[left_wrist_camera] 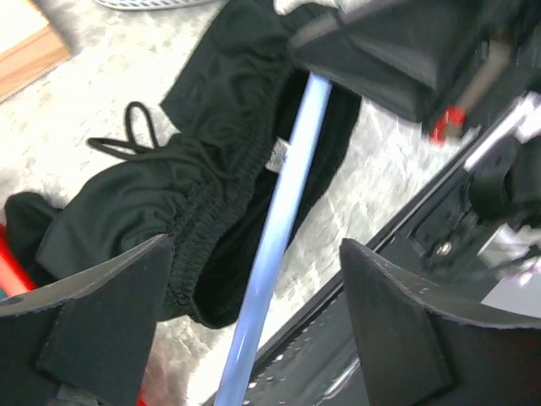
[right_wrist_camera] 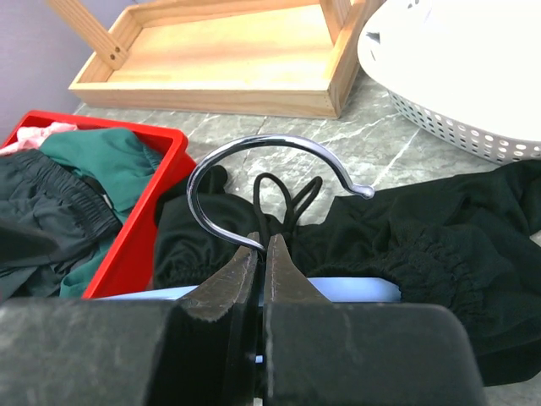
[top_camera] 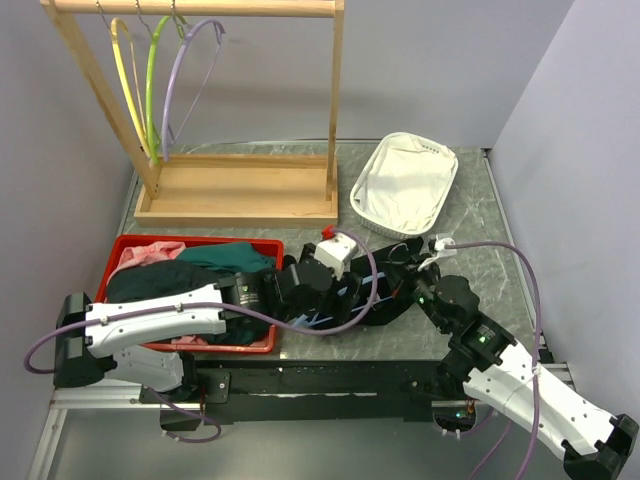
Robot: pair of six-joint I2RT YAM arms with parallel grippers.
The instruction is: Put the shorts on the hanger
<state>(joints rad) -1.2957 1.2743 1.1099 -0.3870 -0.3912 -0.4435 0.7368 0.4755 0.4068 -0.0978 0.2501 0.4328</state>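
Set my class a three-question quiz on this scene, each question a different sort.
1. How many hangers hang on the wooden rack?
2. The shorts lie: A in the white basket; B on the table; C on the rack.
3. True or false: the right gripper's fingers are shut on the light blue hanger at its hook.
Key: 1 three (yellow, green, lilac); 2 B; 3 true.

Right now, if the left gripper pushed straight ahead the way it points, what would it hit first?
Likely the light blue hanger, whose bar runs between the fingers of the open left gripper; the shorts lie just under it. Depth is unclear.
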